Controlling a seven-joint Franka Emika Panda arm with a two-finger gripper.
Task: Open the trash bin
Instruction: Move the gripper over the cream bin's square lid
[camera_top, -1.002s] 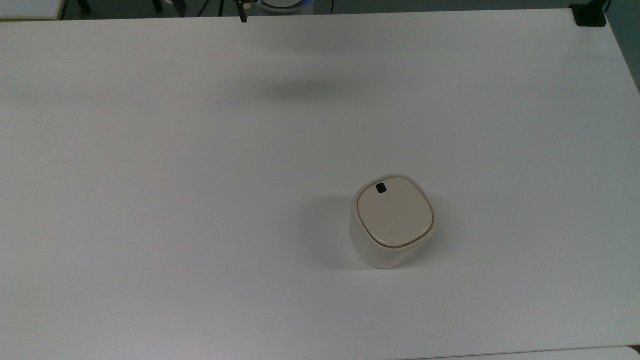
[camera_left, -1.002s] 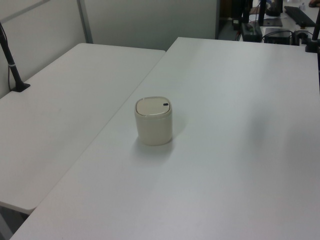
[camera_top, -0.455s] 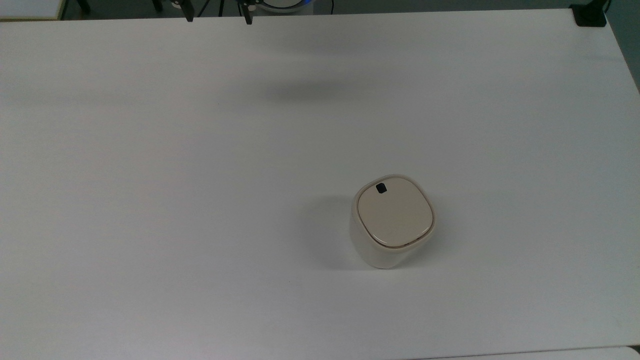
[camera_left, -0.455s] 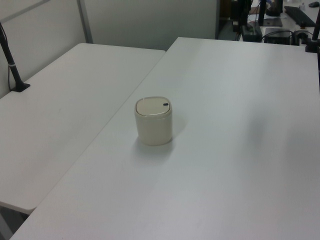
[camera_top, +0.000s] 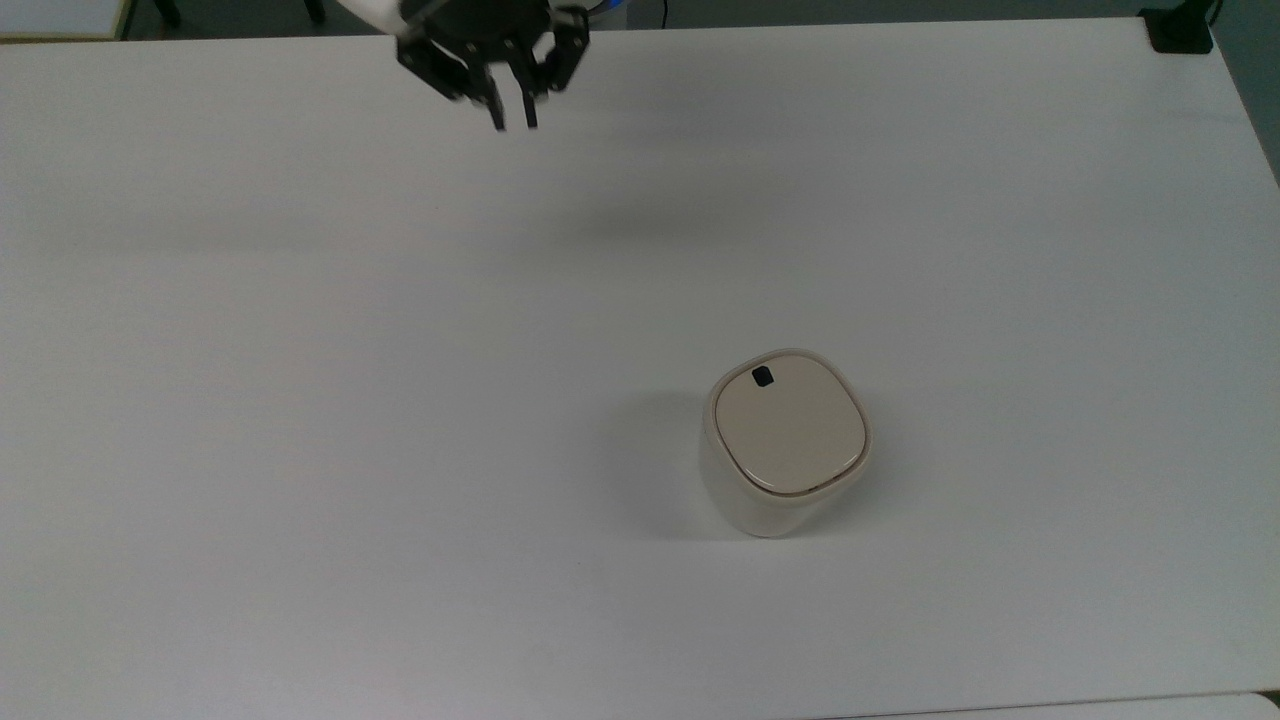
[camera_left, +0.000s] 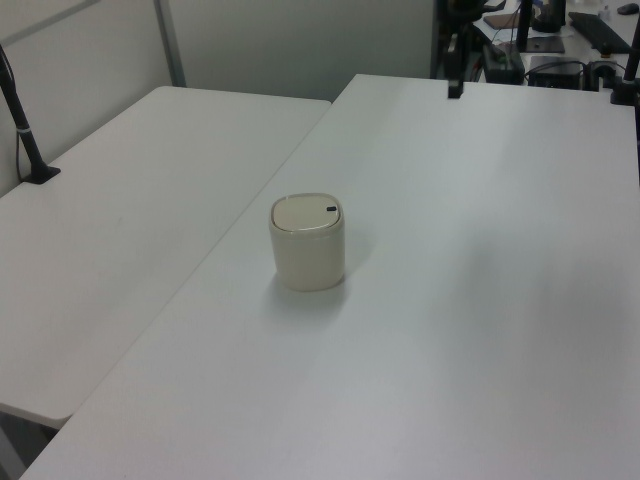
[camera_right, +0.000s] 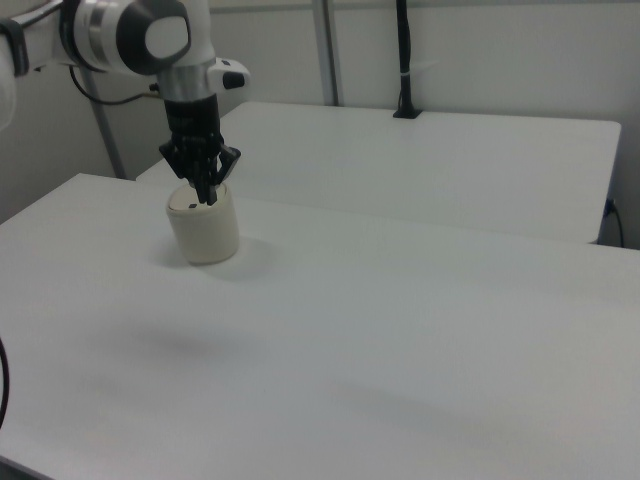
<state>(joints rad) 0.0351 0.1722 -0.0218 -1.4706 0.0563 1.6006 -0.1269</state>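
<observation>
1. A white table (camera_top: 300, 400) carries one thing: a small cream bin (camera_top: 786, 440) with rounded corners, standing upright.
2. In the top view the bin sits right of centre and toward the lower half of the table; in the left view (camera_left: 307, 243) it stands near the middle, close to the table's left edge.
3. A flat beige lid (camera_top: 789, 424) lies shut on the bin, level with its rim.
4. A small black square mark (camera_top: 762, 376) sits on the lid near its upper left edge in the top view.
5. The gripper (camera_top: 513, 118) hangs in the air at the top view's upper edge, left of centre, well apart from the bin and touching nothing.
6. Its two dark fingers (camera_top: 497, 112) point down and stand close together, with a narrow gap between them and nothing held.
7. In the right view the gripper (camera_right: 207, 194) overlaps the bin (camera_right: 203, 226) in the picture, below the white arm (camera_right: 150, 35).
8. A second white table (camera_left: 110, 250) adjoins the first along the left view's left.
</observation>
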